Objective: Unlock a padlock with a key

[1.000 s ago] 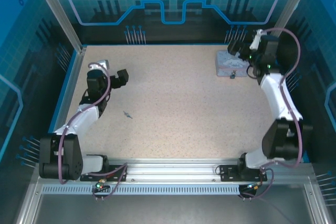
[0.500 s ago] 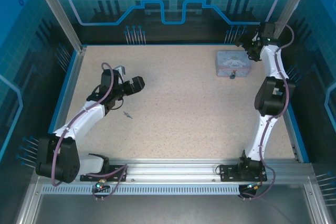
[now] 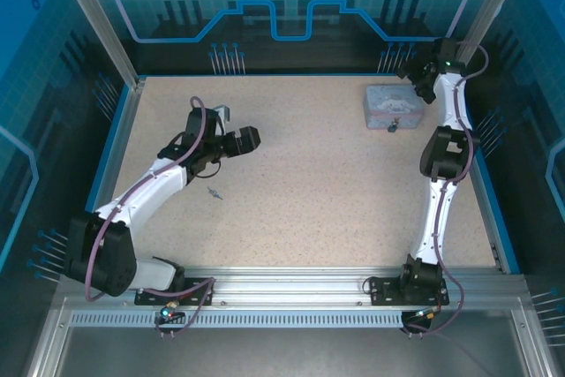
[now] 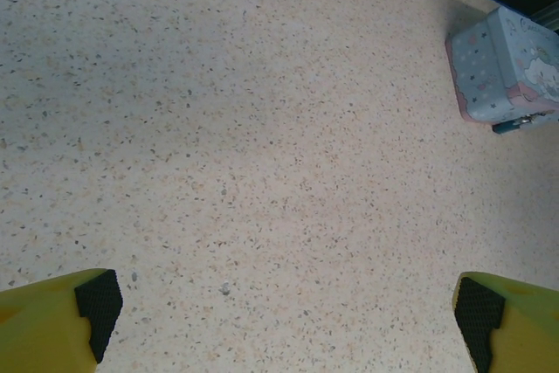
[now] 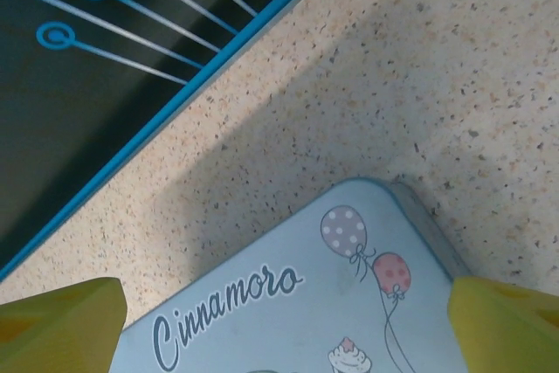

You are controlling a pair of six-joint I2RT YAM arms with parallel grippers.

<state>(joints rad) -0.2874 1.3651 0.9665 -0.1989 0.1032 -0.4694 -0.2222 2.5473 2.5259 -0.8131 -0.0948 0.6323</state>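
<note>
found the left gripper (image 3: 250,138) spread wide above bare speckled table (image 3: 309,209), nothing between its yellow fingers (image 4: 44,321); spotted the key (image 3: 214,192) lying flat on the table behind that gripper, back toward its arm's base, near but clear of the fingertips; noted the pale blue tin (image 4: 502,72) well ahead and to the right of it, with the padlock (image 4: 515,124) touching the tin's nearer edge; found the right gripper (image 5: 288,321) likewise spread, jaws wide, poised over the printed lid of the tin with nothing pinched; placed the padlock on the side of the tin away from the right gripper, past the lid, apart from both of its fingers
</note>
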